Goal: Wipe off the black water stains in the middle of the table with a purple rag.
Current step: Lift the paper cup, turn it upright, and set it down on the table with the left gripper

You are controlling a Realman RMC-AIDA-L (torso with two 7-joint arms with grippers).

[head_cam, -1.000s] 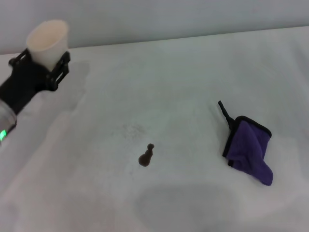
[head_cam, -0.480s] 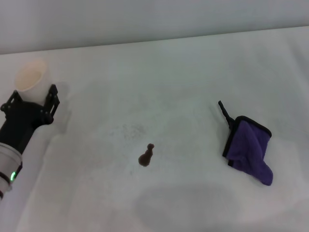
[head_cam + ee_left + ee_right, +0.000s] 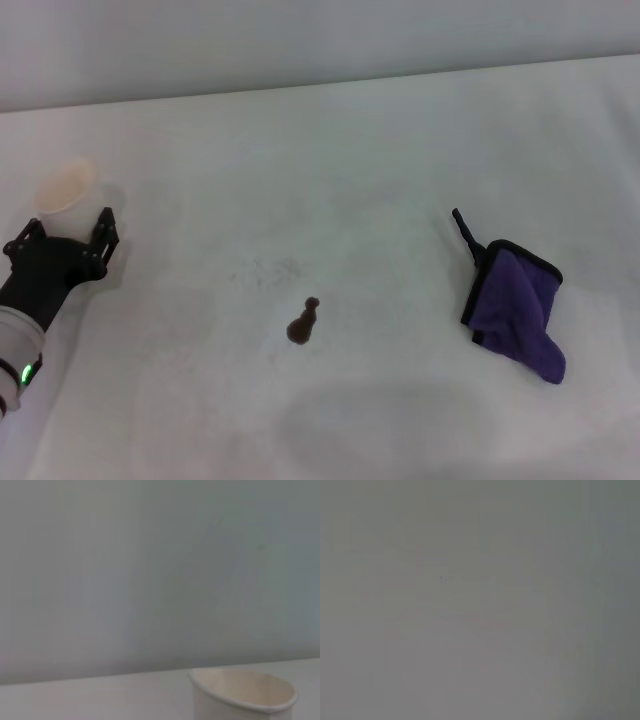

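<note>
Black water stains: one small dark blob mid-tabletop, untouched. Purple rag lies folded well to its right, loop tail pointing away from the robot, nothing gripping it. So wiping not started; rag pickup is the next step, my read. Rag is on the right arm's side, likely that arm's job, but right claw isn't visible and its wrist cam shows only blank grey. Left claw at far left edge, fingers apart, holding a white paper cup upright clear of the wipe zone.
</note>
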